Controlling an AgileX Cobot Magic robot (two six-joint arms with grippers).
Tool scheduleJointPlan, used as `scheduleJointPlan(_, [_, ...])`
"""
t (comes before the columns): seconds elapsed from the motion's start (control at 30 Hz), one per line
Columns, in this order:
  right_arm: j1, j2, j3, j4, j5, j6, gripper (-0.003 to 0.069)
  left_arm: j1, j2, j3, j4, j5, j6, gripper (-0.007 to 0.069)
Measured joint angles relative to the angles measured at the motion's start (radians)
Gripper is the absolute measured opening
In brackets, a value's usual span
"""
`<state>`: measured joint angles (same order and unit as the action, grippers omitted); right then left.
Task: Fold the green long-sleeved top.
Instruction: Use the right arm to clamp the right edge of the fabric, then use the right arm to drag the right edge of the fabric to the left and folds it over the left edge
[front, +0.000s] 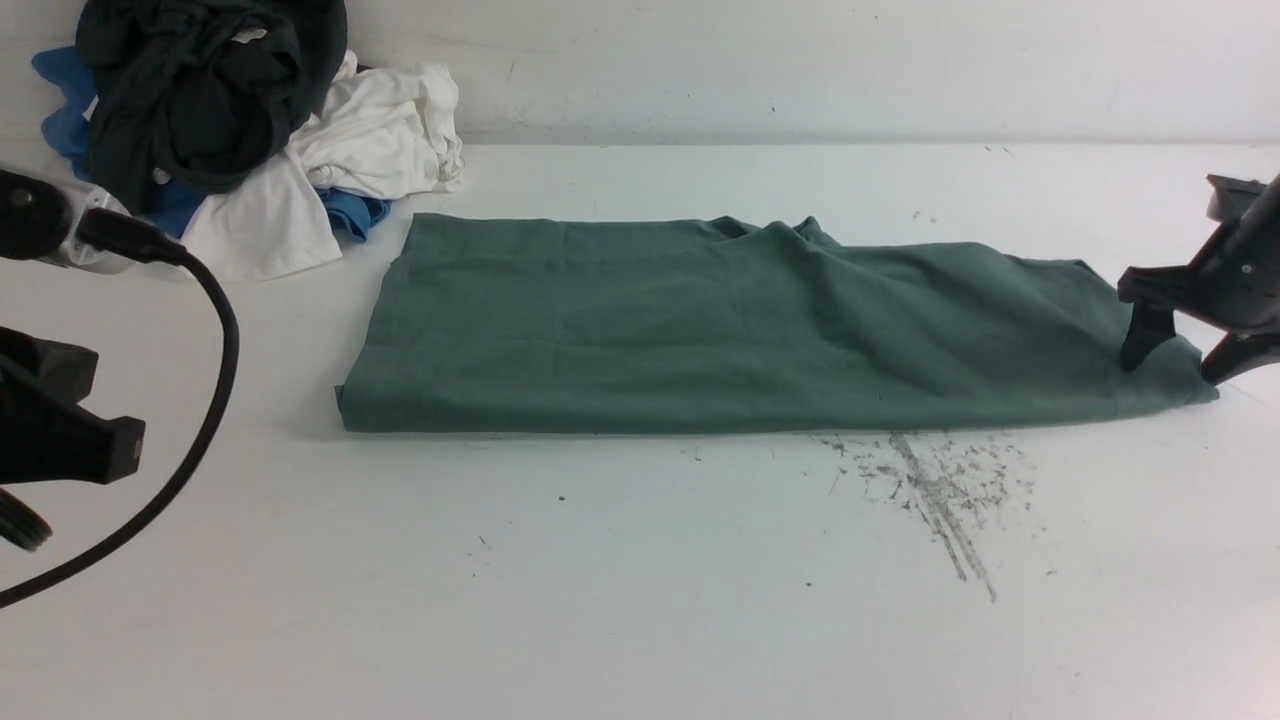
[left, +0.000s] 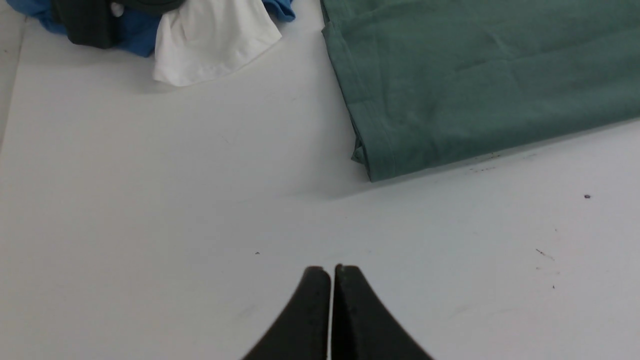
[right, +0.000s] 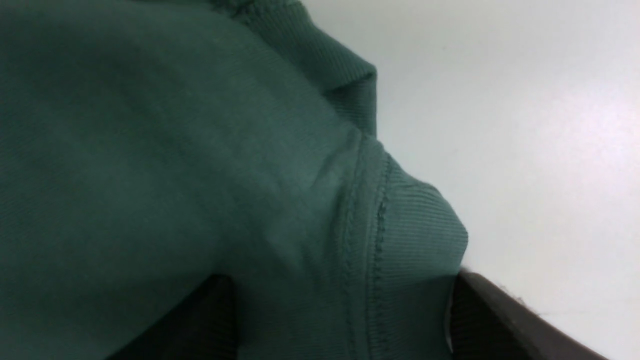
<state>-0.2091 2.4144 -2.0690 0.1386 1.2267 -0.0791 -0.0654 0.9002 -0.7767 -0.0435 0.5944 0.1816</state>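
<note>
Only in the right wrist view is the ribbed band (right: 410, 220) of the green long-sleeved top (front: 760, 330) made out, its stitched seam bulging between the two spread fingers of the right pincer (front: 1175, 370). The jaws are held wide apart, and no clamping on the cloth is seen. In the front view that pincer is set at the top's near right corner. The top is laid as a long folded rectangle across the middle of the white tabletop (front: 640, 600), smooth on its left half and rumpled toward the right.

In the left wrist view the left pincer (left: 331, 272) is shown. Its black fingers are pressed together with nothing between them, over bare tabletop, well apart from the top's hemmed left edge.

A heap of clothes (front: 250, 130) is piled at the far left: a dark garment (front: 190, 90), a white garment (front: 380, 130) and a blue garment (front: 355, 212), near the top but apart from it. Part of the tabletop is crossed by a black cable (front: 210, 380) in the front view. Grey scuff marks (front: 940, 490) are seen just before the top's near edge.
</note>
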Motion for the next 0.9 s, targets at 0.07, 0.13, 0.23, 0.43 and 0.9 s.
scheduleJointPlan(0.07, [-0.002, 0.002, -0.005, 0.008, 0.000, -0.039, 0.0461, 0.000, 0.000, 0.000, -0.007, 0.000, 0.000, -0.0007])
scheduleJointPlan(0.13, [-0.003, 0.004, -0.010, 0.013, 0.000, -0.071, 0.0402, 0.000, 0.000, 0.000, -0.016, 0.000, 0.000, -0.0007])
scheduleJointPlan(0.23, [-0.006, 0.003, -0.011, 0.019, -0.001, -0.091, 0.0295, 0.000, 0.000, 0.000, -0.040, 0.004, 0.000, -0.0007])
scheduleJointPlan(0.43, [-0.023, -0.041, -0.009, 0.027, 0.007, -0.103, 0.0048, 0.000, -0.025, 0.000, -0.057, 0.021, 0.000, -0.0007])
scheduleJointPlan(0.9, [0.021, -0.380, -0.015, -0.011, 0.020, -0.095, 0.0012, 0.000, -0.083, 0.000, -0.103, 0.032, 0.000, -0.0007])
